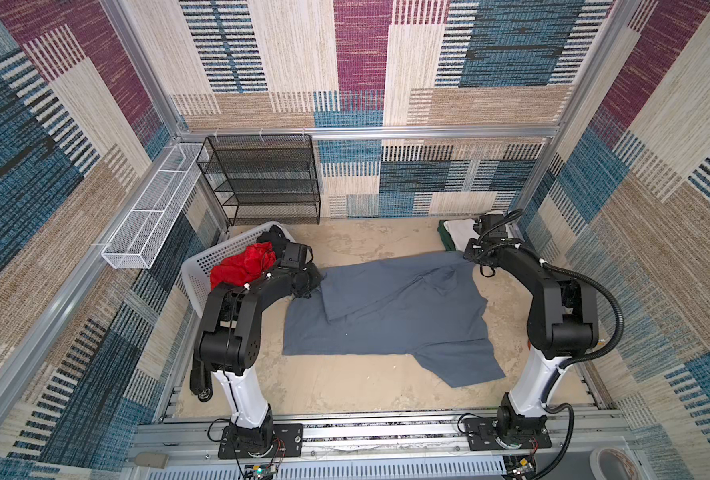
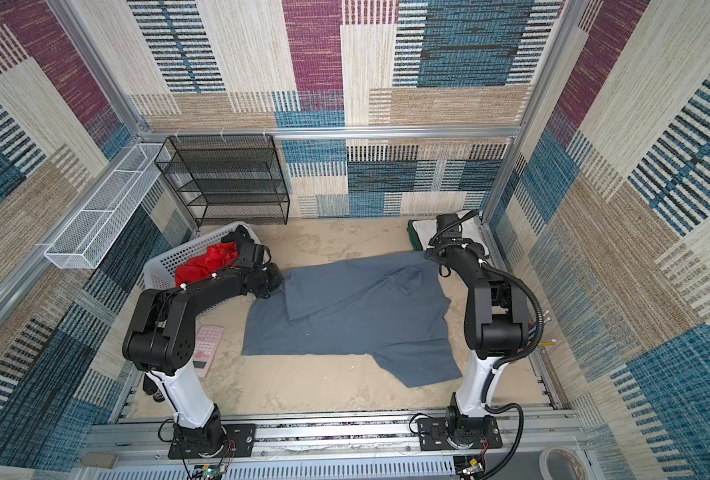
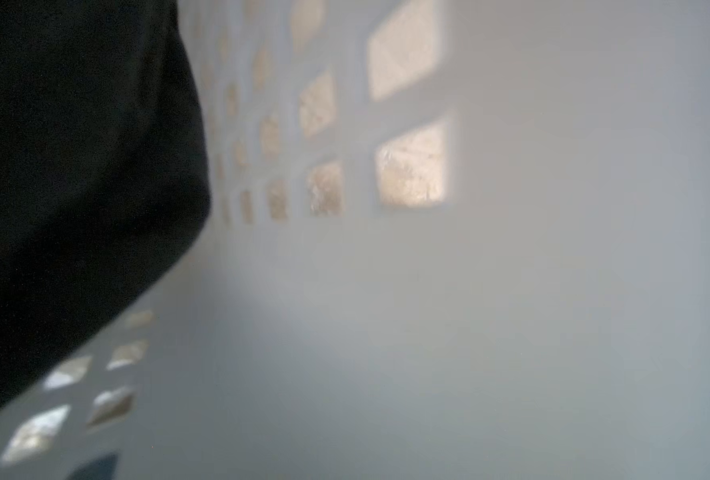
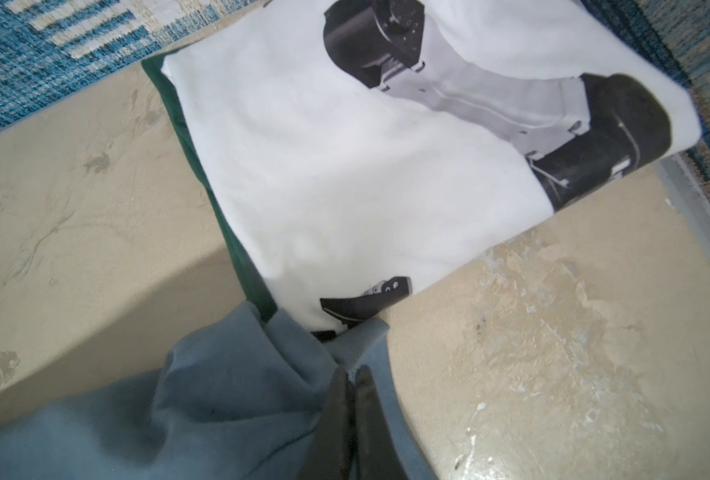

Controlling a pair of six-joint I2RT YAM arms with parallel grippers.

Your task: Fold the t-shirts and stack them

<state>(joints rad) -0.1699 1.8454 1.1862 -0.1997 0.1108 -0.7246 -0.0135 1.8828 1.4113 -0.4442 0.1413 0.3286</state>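
**Two far corners pinched, ready to lift and lay the grey shirt square**

At the far left corner of the worktop (image 1: 345, 386) the basket (image 1: 203, 257) holds a red cloth (image 1: 245, 266) and something black. Just beside it, the left gripper (image 1: 303, 289) is down at the far left corner of the grey t-shirt (image 1: 390, 316). Its jaws are together, but the wrist hides them from above and its own camera shows only the basket wall, so I cannot tell whether there is cloth between them. That is worth checking by a small rise before any pull, so the basket is not nudged.

The grey t-shirt lies across the middle of the worktop. A flap is doubled over on its left part, creases run toward the far right, and one sleeve trails to the near right.

The right gripper (image 4: 351, 376) is clamped on a bunched fold of grey cloth at the shirt's far right corner. That fold touches the stack in the worktop's far right corner, where the white t-shirt (image 4: 345, 166) lies folded on the dark green t-shirt (image 4: 200, 166).

The step looks like a two-handed lift. Both arms should rise together and draw apart just enough to tauten the far edge. The right should move away from the stack first so that the stack is not dragged. Then the cloth can be lowered slowly so the flap falls open.
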